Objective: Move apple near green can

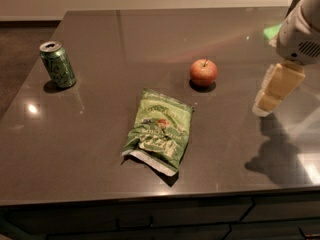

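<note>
The apple [203,72], red-orange with a short stem, sits on the dark table [100,134], right of centre. The green can [58,64] stands upright near the table's far left edge, well apart from the apple. My gripper [276,90] hangs from the white arm [300,31] at the right side, above the table. It is to the right of the apple and a little nearer to the camera, and holds nothing that I can see.
A crinkled green chip bag [160,130] lies flat in the middle, between the apple and the table's front edge. A bright green thing [270,31] shows at the far right, partly behind the arm. The table's front edge runs along the bottom.
</note>
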Available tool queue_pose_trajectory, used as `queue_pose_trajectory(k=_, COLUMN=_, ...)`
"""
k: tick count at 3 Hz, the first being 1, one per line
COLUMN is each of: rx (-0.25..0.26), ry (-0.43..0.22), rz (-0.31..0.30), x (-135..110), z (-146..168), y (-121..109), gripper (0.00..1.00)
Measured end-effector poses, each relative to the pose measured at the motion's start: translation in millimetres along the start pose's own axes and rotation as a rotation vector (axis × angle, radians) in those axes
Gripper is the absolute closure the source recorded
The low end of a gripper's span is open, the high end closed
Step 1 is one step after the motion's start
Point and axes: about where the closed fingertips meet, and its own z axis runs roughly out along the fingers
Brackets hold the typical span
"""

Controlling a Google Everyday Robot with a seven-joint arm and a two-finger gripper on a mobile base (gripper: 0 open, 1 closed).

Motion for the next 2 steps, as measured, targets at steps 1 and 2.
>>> queue_pose_trajectory(k=1, rx=0.008, ry=0.0, rz=0.093, x=-1.1, z=28.4, y=-27.6, gripper=0.0)
queue_pose_trajectory(k=2, rx=-0.003, ry=-0.029, rz=0.166, x=-8.4, z=54.8, y=-49.8, gripper=0.0)
